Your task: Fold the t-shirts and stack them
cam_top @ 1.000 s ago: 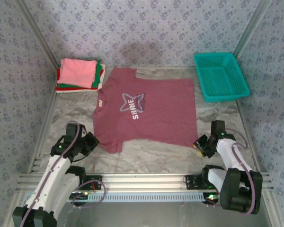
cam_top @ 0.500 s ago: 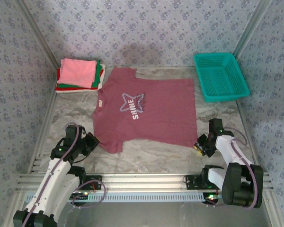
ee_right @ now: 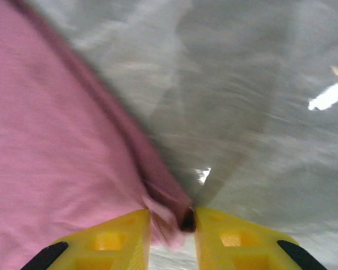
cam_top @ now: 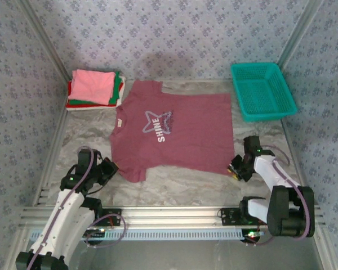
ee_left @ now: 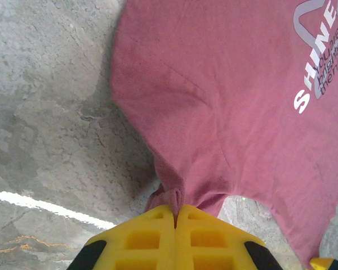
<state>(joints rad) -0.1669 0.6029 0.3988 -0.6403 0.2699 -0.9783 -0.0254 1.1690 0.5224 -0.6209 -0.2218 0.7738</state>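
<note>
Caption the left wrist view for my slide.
Left gripper shut on a sleeve of the maroon t-shirt on the table.

Maroon shirt (cam_top: 174,132), white star outline and lettering; pink, green, red folded shirts (cam_top: 94,88); teal basket (cam_top: 263,90); grey marbled table (cam_top: 186,185).

Overhead rear view, wrist closeups share t-shirt (cam_top: 174,132)

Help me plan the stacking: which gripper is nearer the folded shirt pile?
Left. The left gripper pinches a sleeve of the maroon t-shirt, on the same side as the folded shirt pile; the right gripper is at the hem corner opposite, nearer the teal basket.
</note>
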